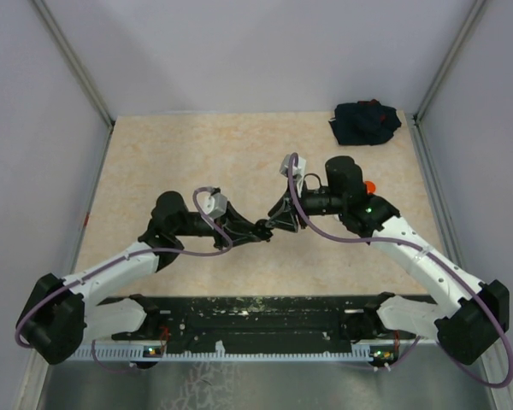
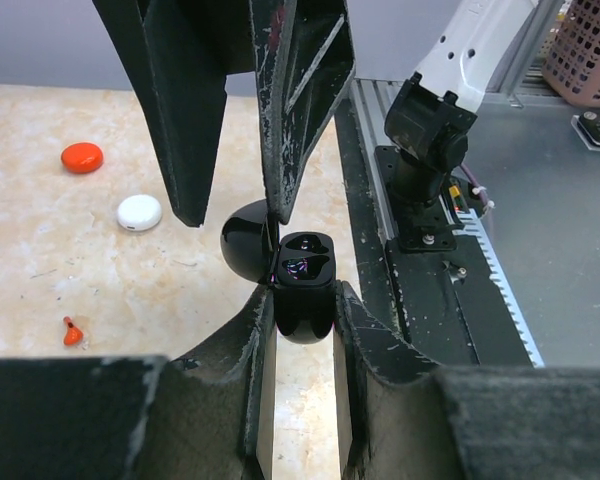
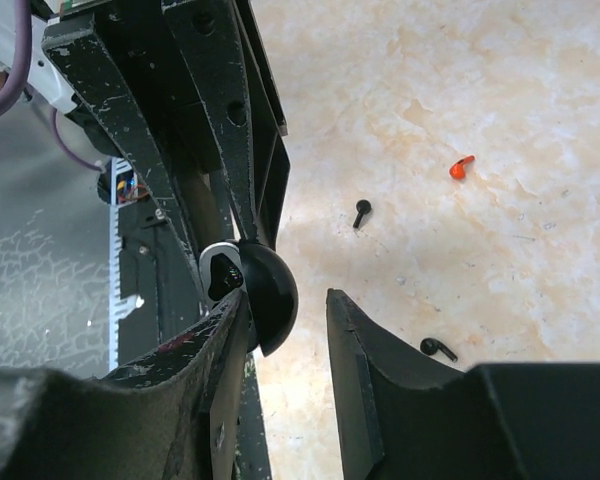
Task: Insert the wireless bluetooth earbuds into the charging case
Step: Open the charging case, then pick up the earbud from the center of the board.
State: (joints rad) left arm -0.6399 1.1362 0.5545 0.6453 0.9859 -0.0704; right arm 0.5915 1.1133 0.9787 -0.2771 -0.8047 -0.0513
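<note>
On the table (image 1: 154, 171) we see 2 arms meeting mid-surface. Our left gripper (image 2: 302, 318) is clenched on the black case (image 2: 306, 262), held off the surface, lid (image 3: 270, 290) swung open. Our right gripper (image 3: 286, 297) stands released around that lid, 1 finger against it, the other apart. Loose on the table, well apart from the case, lie 1 red earbud (image 3: 462, 168) and 2 black earbuds (image 3: 361, 211).

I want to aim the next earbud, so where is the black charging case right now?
In the left wrist view the black charging case is mid-frame, lid open. It is clamped in the left gripper, right at the tips of the right gripper.
</note>
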